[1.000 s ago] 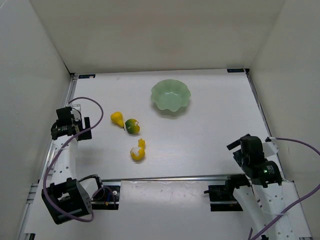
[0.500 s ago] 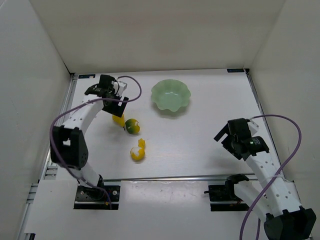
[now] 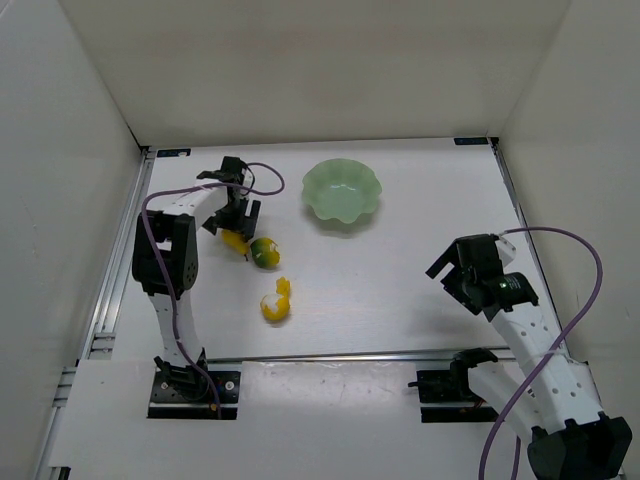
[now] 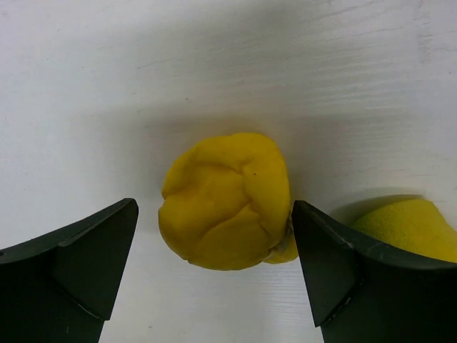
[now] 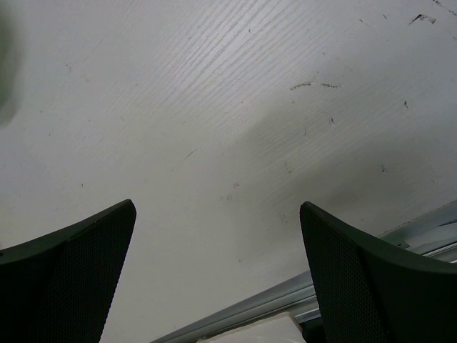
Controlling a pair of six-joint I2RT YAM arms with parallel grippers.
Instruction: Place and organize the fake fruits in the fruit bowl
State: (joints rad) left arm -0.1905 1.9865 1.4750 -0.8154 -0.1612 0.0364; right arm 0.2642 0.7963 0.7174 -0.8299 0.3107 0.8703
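The yellow pear [image 4: 225, 200] lies on the white table, in the gap of my open left gripper [image 4: 214, 207]; a finger [image 4: 93, 257] stands on each side of it without touching. In the top view the left gripper [image 3: 236, 226] hovers right over the pear [image 3: 234, 243], hiding part of it. The green-and-yellow round fruit [image 3: 264, 252] lies just right of the pear and shows at the wrist view's edge [image 4: 410, 229]. The yellow-and-white fruit [image 3: 275, 305] lies nearer the front. The mint fruit bowl [image 3: 342, 190] holds nothing. My right gripper [image 3: 455, 272] [image 5: 218, 207] is open over bare table.
White walls [image 3: 70, 200] box in the table on three sides. An aluminium rail [image 3: 330, 355] [image 5: 285, 300] runs along the near edge, close under the right gripper. Purple cables [image 3: 265, 180] loop off both arms.
The left arm has swung from the left edge out across the table and come down over the pear. The right arm has shifted a little left. Both grippers stay open.
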